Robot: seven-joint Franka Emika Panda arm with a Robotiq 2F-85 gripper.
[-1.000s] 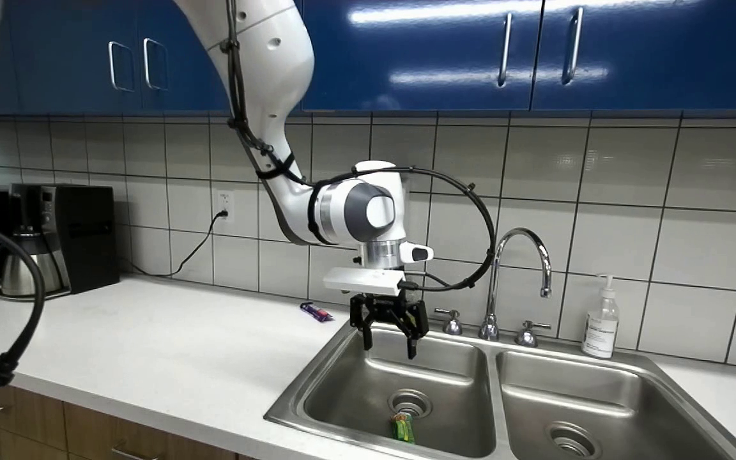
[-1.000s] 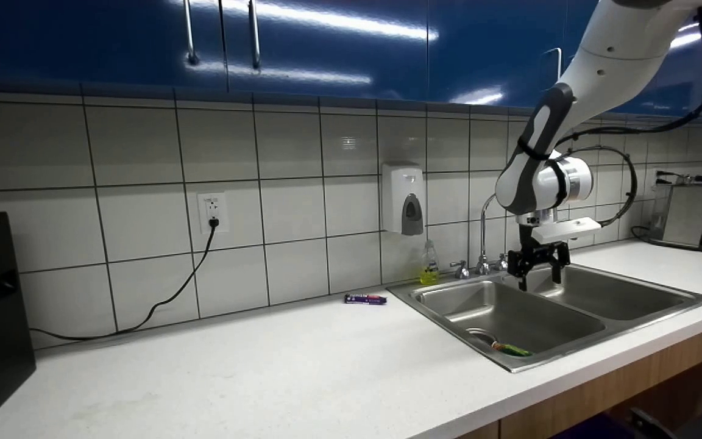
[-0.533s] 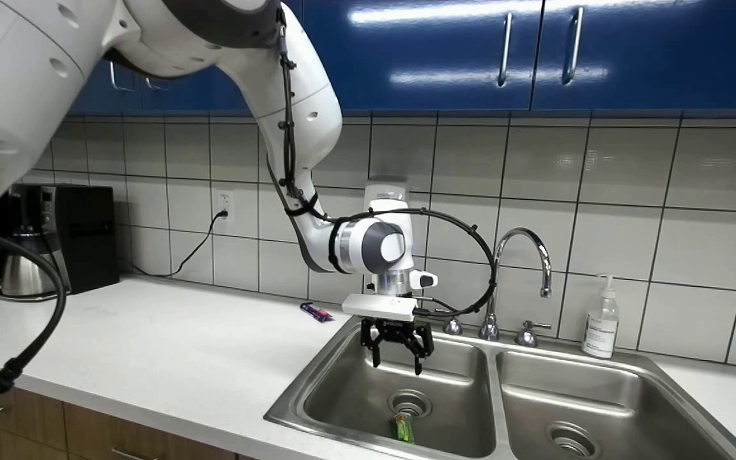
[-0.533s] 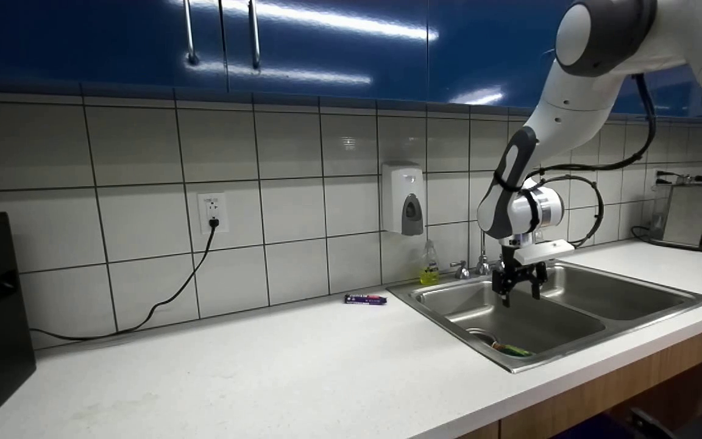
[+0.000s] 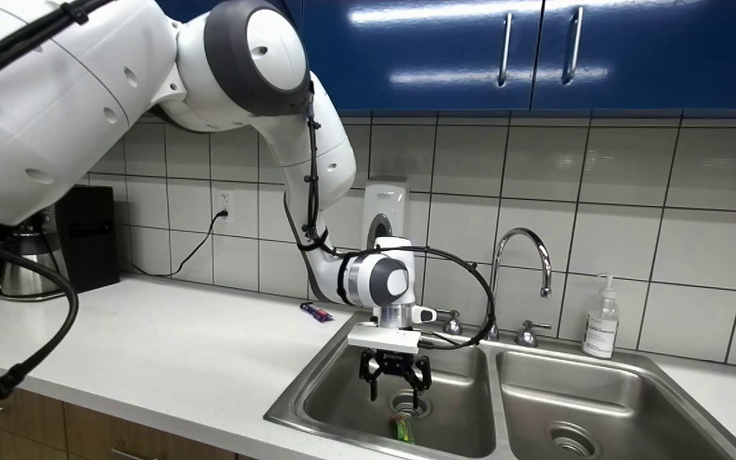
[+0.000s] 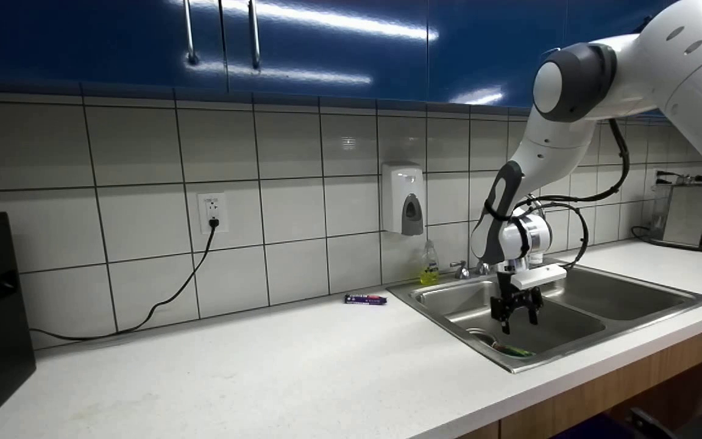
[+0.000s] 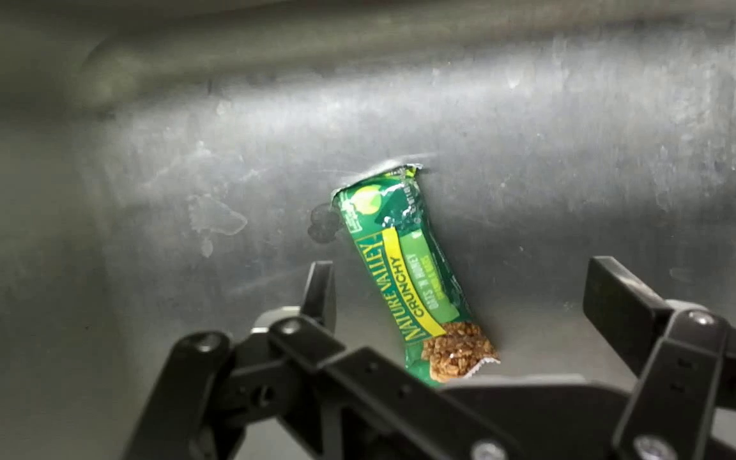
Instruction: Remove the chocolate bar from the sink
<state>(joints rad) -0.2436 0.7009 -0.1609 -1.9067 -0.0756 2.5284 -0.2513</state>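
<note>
Pale wall tiles [image 5: 623, 243] and blue cupboards [image 5: 419, 57] form the background; below them a white tabletop [image 6: 235, 366] runs with its back edge along the tiles and its front edge over wooden drawers [image 5: 96, 436]. A double steel sink [image 5: 499, 402] is set into the tabletop, between these two edges. At its rear, close to the tabletop's back edge, rise a curved faucet [image 5: 521, 231] and, upright, a clear pump bottle [image 5: 600, 327]. The green-wrapped bar [image 7: 414, 271] lies in the sink, in the basin [image 5: 342, 406] nearer the purple packet [image 6: 365, 299], just beside the round drain [image 5: 402, 403] and on the side of it toward the tabletop's front edge. Its printed face is turned up, and its brown-patterned end lies toward the drain. The hand [image 5: 394, 401] hangs over the same basin, pointing down; its black fingers [image 7: 627, 316] are spread wide, clear of the bar, which shows between and beyond them in the wrist view. The purple packet, seen in both exterior views, rests on the tabletop near the back edge, just outside a rear corner of the sink. Close to that corner stands a small bottle of yellow liquid [image 6: 429, 274], and above it a soap dispenser [image 6: 400, 189] is fixed to the tiles. Farther along the back edge, well apart from the sink, a black coffee maker [image 5: 90, 239] stands near a wall socket [image 6: 208, 208].
</note>
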